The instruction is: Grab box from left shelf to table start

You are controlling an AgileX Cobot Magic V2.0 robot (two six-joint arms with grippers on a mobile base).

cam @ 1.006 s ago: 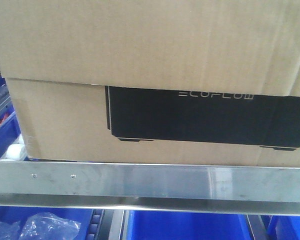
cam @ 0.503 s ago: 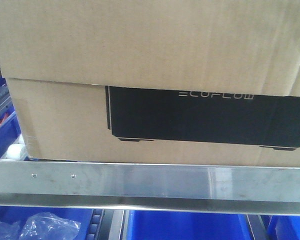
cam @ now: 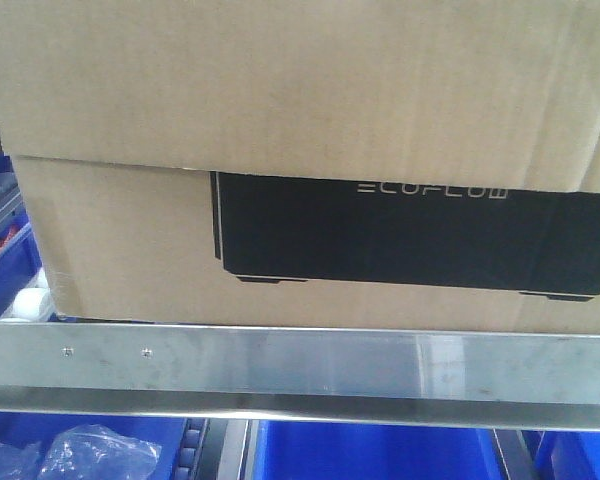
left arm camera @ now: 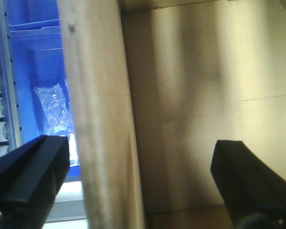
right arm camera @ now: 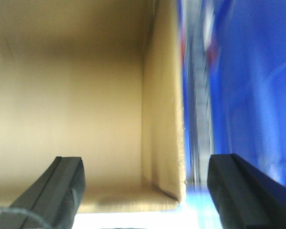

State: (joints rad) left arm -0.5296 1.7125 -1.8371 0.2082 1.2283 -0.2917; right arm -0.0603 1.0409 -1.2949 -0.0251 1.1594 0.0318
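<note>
Box point(cam: 280, 90), wide-open jaws straddling its edges

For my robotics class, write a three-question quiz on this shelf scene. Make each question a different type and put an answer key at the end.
1. True or false: the bins below the shelf rail are red.
2. Multiple choice: the pale lettering on the black panel of the box reads A) ECOFLOW, B) FRAGILE, C) HANDLE.
3. Short answer: in the wrist views, what lies between the fingers of the left gripper and of the right gripper, and are the grippers open or shut?

Key
1. False: they are blue.
2. A.
3. A cardboard wall of the box; both are open.
</note>
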